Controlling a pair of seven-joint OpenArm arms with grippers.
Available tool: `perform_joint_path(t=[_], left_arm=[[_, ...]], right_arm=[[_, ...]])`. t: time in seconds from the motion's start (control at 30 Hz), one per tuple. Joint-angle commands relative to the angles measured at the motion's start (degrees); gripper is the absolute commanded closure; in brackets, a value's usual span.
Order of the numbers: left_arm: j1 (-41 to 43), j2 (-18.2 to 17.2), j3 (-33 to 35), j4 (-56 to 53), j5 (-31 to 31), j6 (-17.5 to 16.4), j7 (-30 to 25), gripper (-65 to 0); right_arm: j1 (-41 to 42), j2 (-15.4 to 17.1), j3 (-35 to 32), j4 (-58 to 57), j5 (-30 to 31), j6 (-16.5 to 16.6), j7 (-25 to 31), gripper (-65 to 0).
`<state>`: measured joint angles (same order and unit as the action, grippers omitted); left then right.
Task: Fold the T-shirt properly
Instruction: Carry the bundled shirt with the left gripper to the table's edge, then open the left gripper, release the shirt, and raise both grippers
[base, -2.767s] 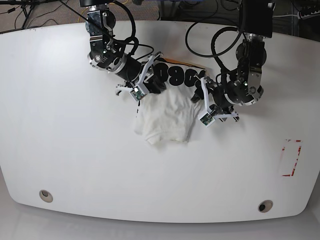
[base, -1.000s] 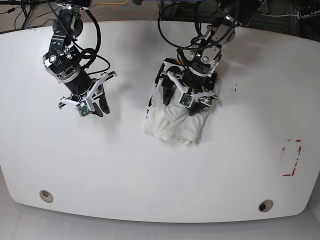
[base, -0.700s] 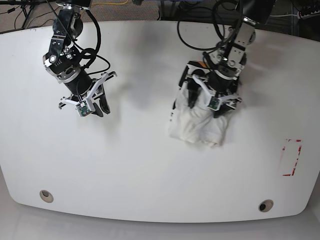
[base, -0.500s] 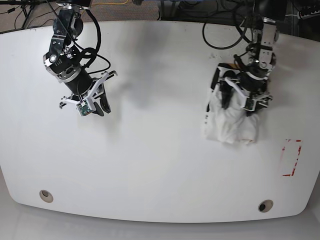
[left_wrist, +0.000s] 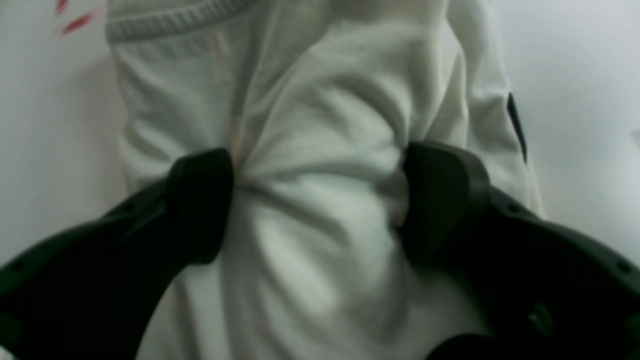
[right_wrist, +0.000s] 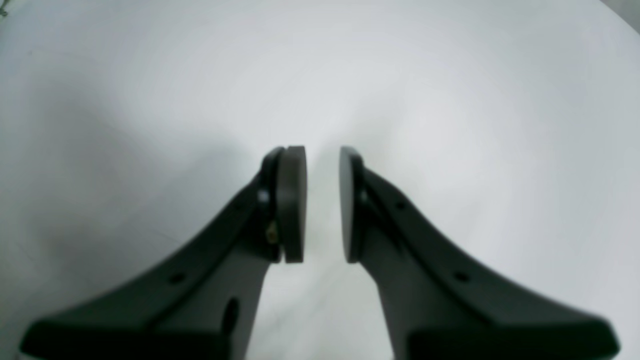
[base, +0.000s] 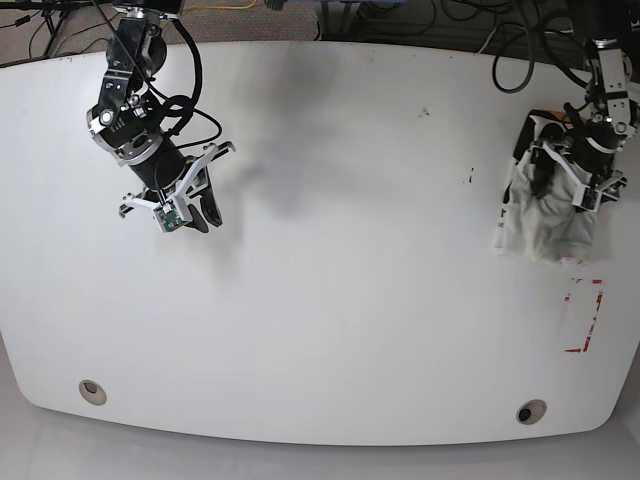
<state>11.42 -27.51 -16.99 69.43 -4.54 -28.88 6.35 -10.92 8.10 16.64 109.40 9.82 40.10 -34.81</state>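
The T-shirt (base: 545, 218) is a folded cream bundle at the table's far right, near the back. My left gripper (base: 565, 182) is closed around it from above. In the left wrist view its two black fingers (left_wrist: 200, 200) press into the wrinkled cloth of the T-shirt (left_wrist: 320, 125) from both sides. The ribbed collar shows at the top and a bit of black print at the right edge. My right gripper (base: 190, 212) hangs over bare table at the left. Its pads (right_wrist: 292, 200) stand almost together with only a narrow slit and nothing between them.
A red-outlined rectangle (base: 583, 315) is marked on the white table (base: 320, 330) just in front of the T-shirt. Two round holes (base: 92, 391) sit near the front edge. Cables lie beyond the table's back edge.
My left gripper has carried the folded T-shirt from the table's middle to its far right. The right arm, which left the shirt earlier, has moved away to the left.
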Motion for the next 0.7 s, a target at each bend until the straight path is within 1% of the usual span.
perform_joint_path(t=[0.0,0.13,0.27,0.43,0.67], left_arm=[[-0.2,-3.1,-0.4,-3.0,5.2,-1.0,5.8,-50.0],[-1.8,-5.8,-0.6,-6.0,5.1,-2.8,5.8,-50.0],[-2.2,-8.5,-0.6,-7.8,5.0,-3.3,5.8,-50.0],[-2.2,-10.6,-0.6,-7.9,3.0,-3.3,6.1,-50.0],[-2.1,-14.7,-0.6,-7.8,-1.0,-3.4,6.4,-50.0]], right_arm=[[0.5,0.3,0.1,1.1,2.2,-0.1,1.3,-11.6],[0.3,0.4,0.1,1.1,5.3,-0.1,1.3,-11.6],[-1.0,0.6,0.1,1.3,6.7,-0.1,1.2,-11.6],[-1.4,0.7,0.1,1.3,6.7,-0.1,1.2,-11.6],[-3.0,0.6,0.0,1.3,6.7,-0.1,1.2,-11.6]])
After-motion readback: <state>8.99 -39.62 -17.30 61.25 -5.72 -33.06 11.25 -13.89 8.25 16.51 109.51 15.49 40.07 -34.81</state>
